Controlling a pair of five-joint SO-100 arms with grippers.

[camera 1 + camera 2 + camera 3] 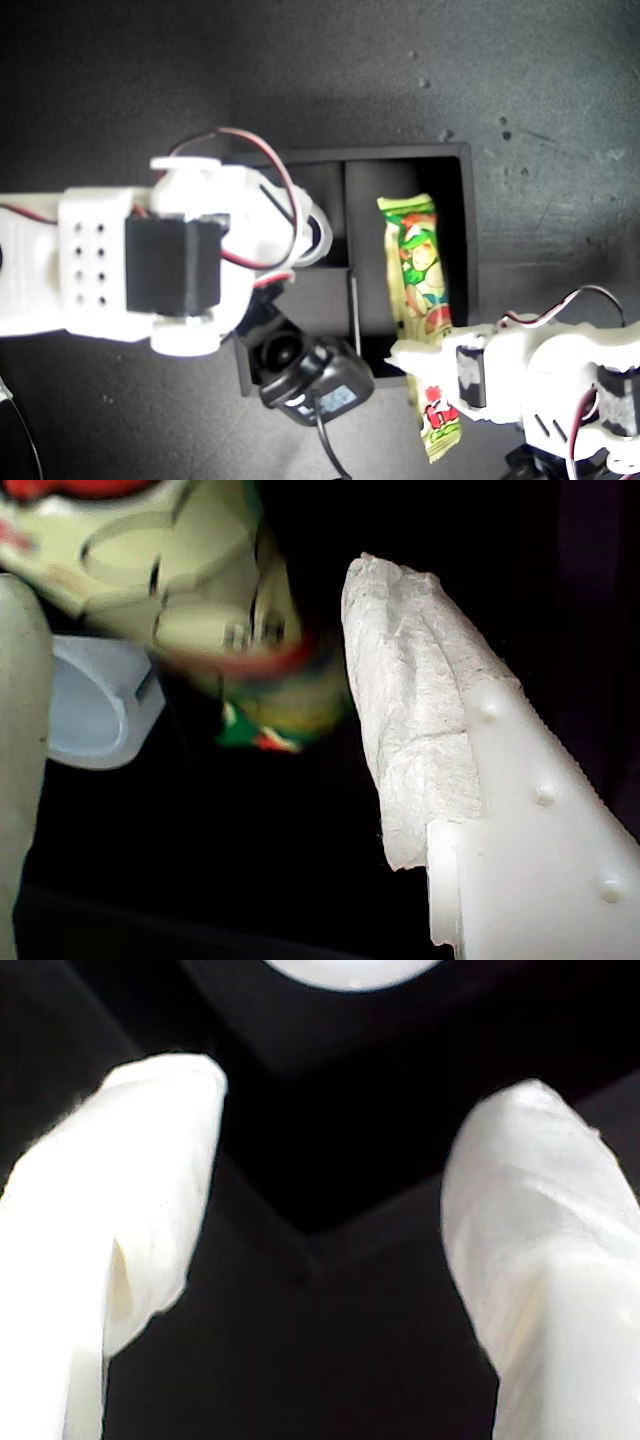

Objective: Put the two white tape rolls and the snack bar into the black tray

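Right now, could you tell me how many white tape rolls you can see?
1 for certain: a white tape roll sits in the black tray, in a small compartment, partly hidden under an arm in the exterior view. The other may be hidden beneath that arm.

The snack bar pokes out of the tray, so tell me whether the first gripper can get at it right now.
Probably yes. My first gripper is open right at the snack bar, with nothing between them. The bar's red-printed end overhangs the black tray wall, so it lies exposed.
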